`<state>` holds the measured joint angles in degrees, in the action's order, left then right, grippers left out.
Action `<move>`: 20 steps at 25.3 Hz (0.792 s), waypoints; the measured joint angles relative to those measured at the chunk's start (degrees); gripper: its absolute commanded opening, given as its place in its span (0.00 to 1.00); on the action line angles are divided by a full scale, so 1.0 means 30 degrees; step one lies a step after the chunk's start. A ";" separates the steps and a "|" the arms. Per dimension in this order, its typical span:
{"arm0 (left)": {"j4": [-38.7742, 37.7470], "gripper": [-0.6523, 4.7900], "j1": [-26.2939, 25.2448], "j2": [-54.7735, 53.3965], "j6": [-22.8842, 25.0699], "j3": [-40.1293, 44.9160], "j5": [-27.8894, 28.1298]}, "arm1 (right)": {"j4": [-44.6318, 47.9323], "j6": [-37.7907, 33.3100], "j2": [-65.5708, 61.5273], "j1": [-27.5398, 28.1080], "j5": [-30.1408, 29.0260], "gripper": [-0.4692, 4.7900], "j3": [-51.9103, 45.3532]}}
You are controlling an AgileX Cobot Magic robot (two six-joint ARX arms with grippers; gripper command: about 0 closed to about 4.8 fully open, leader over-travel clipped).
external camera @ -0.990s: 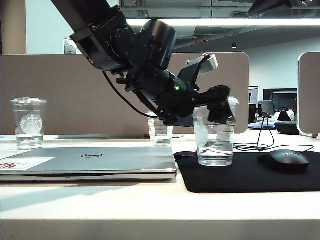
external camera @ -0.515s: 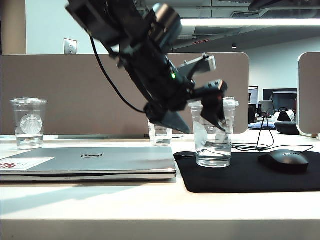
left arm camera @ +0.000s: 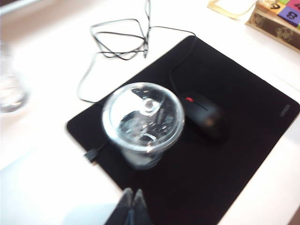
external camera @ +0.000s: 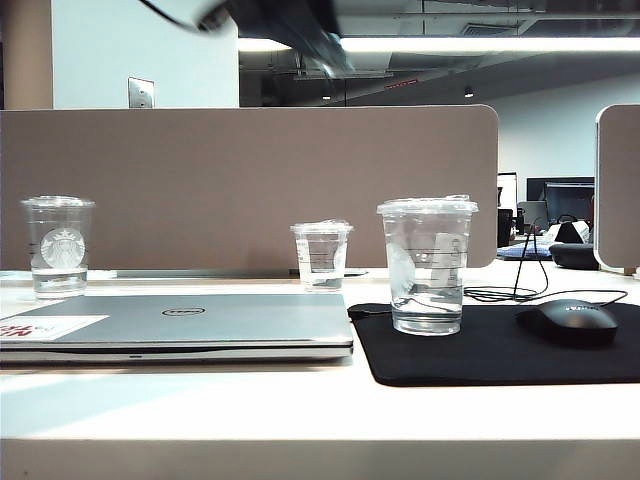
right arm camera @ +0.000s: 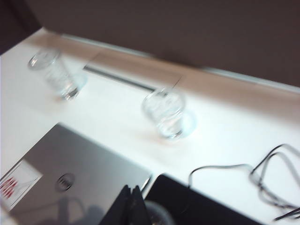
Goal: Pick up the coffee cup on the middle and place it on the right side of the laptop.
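The coffee cup, clear with a lid and black print, stands upright on the black mouse pad, just right of the closed silver Dell laptop. Nothing touches it. In the left wrist view my left gripper is shut and empty, high above the pad, with the cup seen from above a short way ahead of its tips. My right gripper is shut too, hovering over the laptop's corner. Only a blurred arm part shows at the exterior view's top edge.
A small clear cup with a crinkled top stands behind the laptop. A Starbucks-logo cup stands at the far left. A black mouse lies on the pad with its cable looping behind. A grey partition backs the desk.
My left gripper let go of the coffee cup and shut. Its arm swung up and away to the top of the exterior view. The cup stays standing on the mouse pad.
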<state>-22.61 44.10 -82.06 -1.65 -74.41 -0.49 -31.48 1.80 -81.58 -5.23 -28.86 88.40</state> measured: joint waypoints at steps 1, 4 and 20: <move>-0.0648 0.11 0.0000 0.1005 -0.0051 -0.0007 0.0495 | -0.0576 0.0131 0.0160 -0.0444 0.0189 0.08 0.0000; -0.2892 0.11 -0.0007 0.3111 -0.0197 -0.0007 0.1282 | -0.2900 0.1311 0.0576 -0.1224 0.0736 0.08 0.0000; -0.4707 0.11 -0.0131 1.5023 -0.0219 0.9282 0.1836 | -1.1854 0.2849 0.8648 -0.6798 0.8386 0.09 -0.0335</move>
<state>-36.73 43.70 -36.99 -2.31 -46.57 5.02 -67.05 10.35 -55.64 -25.63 -3.70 87.39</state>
